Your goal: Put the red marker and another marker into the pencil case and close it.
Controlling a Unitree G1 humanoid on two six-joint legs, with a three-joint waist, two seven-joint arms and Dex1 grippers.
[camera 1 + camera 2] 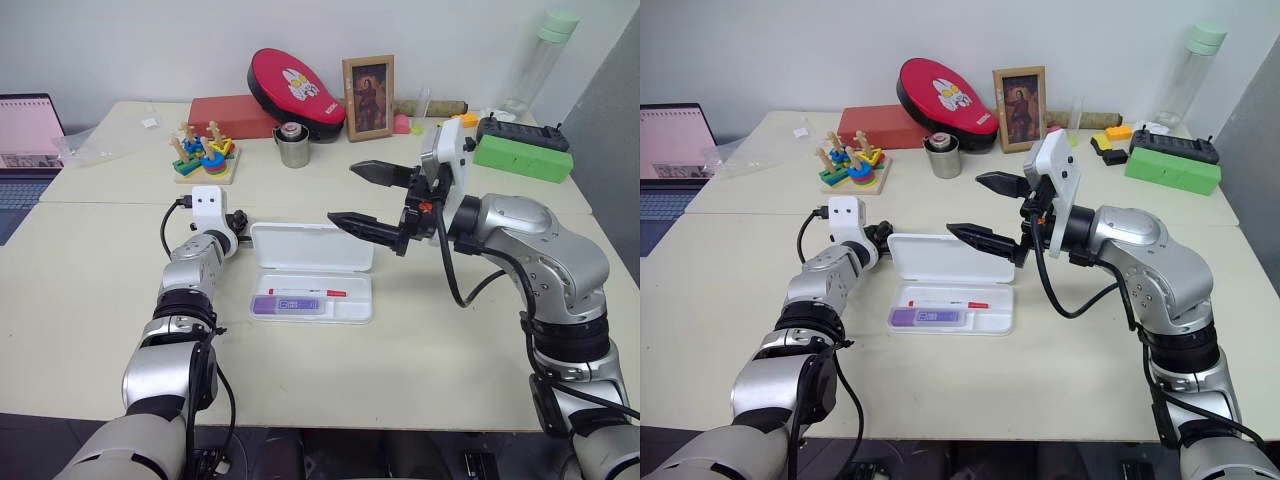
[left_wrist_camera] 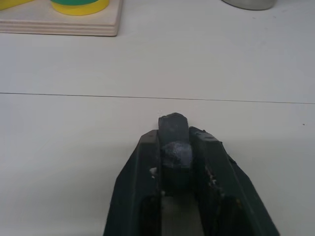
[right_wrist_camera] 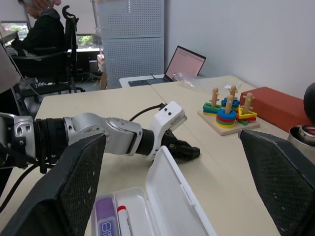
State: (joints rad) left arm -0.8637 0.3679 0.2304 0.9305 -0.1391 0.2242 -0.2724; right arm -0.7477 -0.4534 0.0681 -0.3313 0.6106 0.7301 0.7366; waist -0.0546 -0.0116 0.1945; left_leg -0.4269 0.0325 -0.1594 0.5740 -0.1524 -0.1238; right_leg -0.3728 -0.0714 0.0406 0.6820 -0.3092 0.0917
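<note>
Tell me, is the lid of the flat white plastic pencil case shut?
No, the flat white plastic pencil case stands open, its lid raised, with the slim red-capped marker and the chunky purple highlighter lying inside.

glossy plastic pencil case (image 1: 311,247), matt table (image 1: 420,345)

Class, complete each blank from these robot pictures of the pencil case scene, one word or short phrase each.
1. The pencil case lies with its lid ___.
2. The red marker and the purple highlighter lie ___ the case.
3. The left gripper, behind the lid, is ___.
4. The right gripper hangs above the case with its fingers ___.

Missing words: open; inside; shut; open
</note>
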